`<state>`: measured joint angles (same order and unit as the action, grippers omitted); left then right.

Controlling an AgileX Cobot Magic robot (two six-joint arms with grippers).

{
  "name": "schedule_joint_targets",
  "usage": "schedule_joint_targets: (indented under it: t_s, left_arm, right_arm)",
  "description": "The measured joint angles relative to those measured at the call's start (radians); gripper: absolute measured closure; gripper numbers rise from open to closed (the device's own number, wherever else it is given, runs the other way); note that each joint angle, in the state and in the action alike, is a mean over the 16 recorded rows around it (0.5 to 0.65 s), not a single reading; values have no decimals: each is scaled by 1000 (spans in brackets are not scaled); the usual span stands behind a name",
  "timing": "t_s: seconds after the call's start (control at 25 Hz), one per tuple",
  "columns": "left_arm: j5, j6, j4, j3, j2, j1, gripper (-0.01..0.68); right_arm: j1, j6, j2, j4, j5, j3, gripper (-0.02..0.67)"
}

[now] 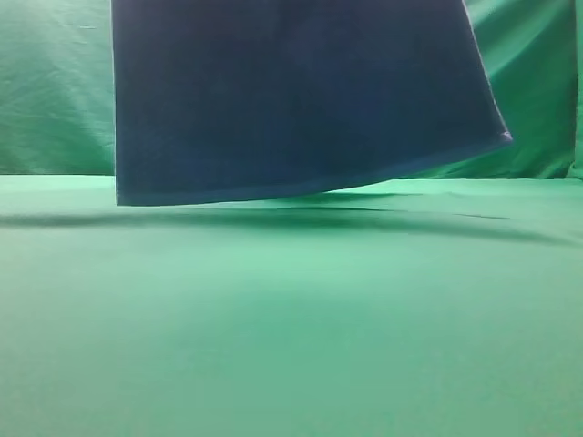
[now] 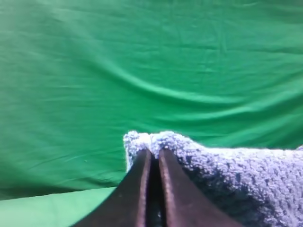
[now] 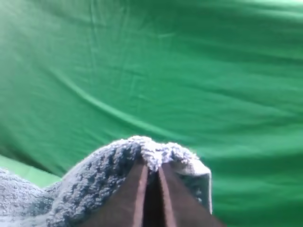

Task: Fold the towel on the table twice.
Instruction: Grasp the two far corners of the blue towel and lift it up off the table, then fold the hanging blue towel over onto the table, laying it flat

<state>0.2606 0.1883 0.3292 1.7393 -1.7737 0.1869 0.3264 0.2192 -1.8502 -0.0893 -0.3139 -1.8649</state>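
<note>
The towel (image 1: 296, 96) hangs as a dark blue-grey sheet in the exterior high view, filling the upper middle, its lower edge a little above the green table (image 1: 291, 328). Neither gripper shows in that view. In the left wrist view my left gripper (image 2: 152, 153) is shut on a bumpy corner of the towel (image 2: 227, 175), which trails off to the right. Over in the right wrist view my right gripper (image 3: 152, 163) is shut on another corner of the towel (image 3: 94, 179), which drapes down to the left.
A wrinkled green backdrop cloth (image 1: 55, 91) hangs behind the table and fills both wrist views. The towel's shadow (image 1: 273, 220) lies as a dark band across the table under its lower edge.
</note>
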Motion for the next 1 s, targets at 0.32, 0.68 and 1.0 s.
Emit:
schedule_joint_targets:
  t_s: [0.32,0.68,1.0]
  left_arm:
    - [25,9,1,29,-22,15,673]
    - [240,19,0,40,27,17,673]
    - [435,22,-2,41,56,17,673]
  right_arm:
    - [-9,17,-16,2,-66,0,649]
    - [-42,6,77,13,-361,10,649]
    - [-62,-19,187,24,-506,132,649]
